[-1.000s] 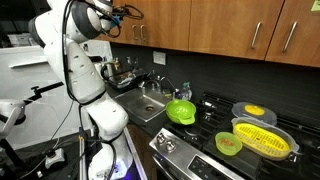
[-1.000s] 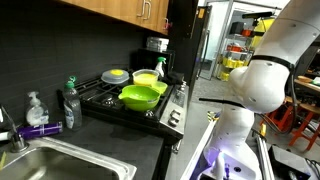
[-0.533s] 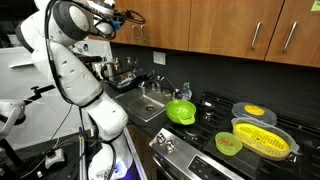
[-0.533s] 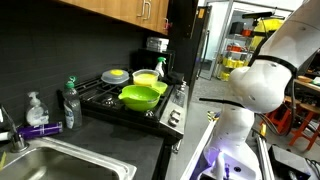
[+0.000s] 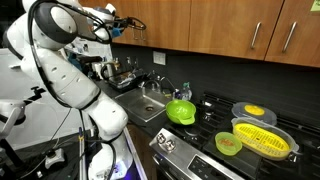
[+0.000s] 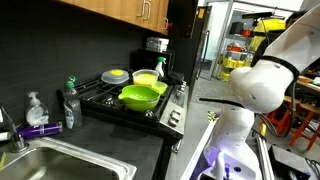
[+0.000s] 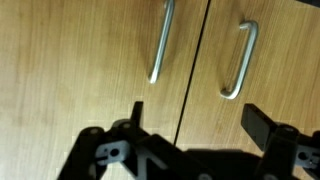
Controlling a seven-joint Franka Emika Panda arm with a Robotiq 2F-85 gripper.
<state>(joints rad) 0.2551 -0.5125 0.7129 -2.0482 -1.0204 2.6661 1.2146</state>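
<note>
A metal handle and a second handle ran upright down pale wooden cabinet doors, one on either side of the seam, just ahead of the tool. The tool hung close in front of them, spread wide and holding nothing. From where I stood, the risk looked like a fingertip scraping the wood or glancing off a smooth bar if it came in off-centre. The sink lay well below the tool.
</note>
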